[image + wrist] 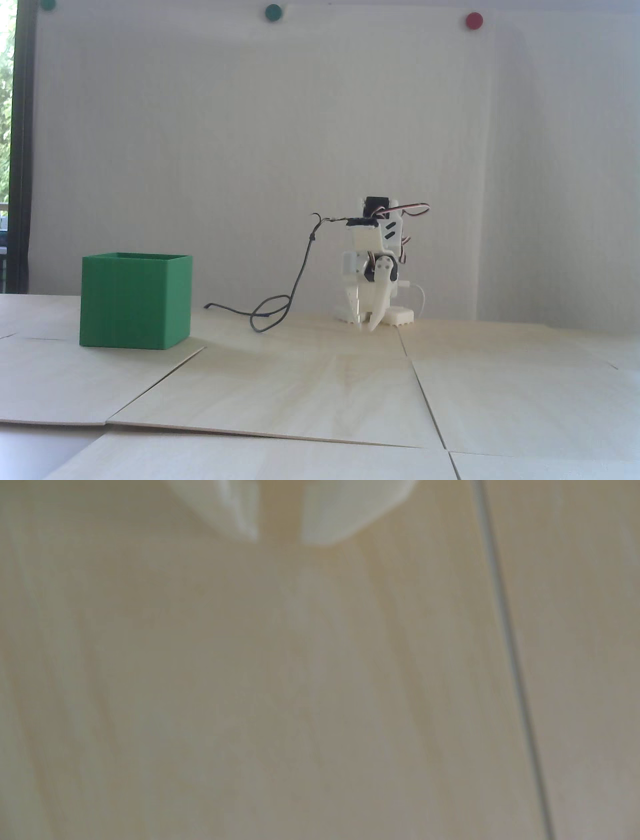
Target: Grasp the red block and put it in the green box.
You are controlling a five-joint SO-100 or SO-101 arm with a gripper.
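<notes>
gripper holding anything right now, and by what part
Nothing is held: the gripper shows only bare table between its slightly parted fingertips.

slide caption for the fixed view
White arm folded, end effector tips down near the wooden table, green box off to the left.

In the fixed view, the green box (135, 300) stands on the surface (320, 390), left of the arm (375, 265); a cable (280, 305) lies between.

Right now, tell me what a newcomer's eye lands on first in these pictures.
The green box stands out at the left of the fixed view, alone on the pale wooden table. Right of it the white arm is folded low, its gripper pointing down near the table, empty. No red block shows in either view.
</notes>
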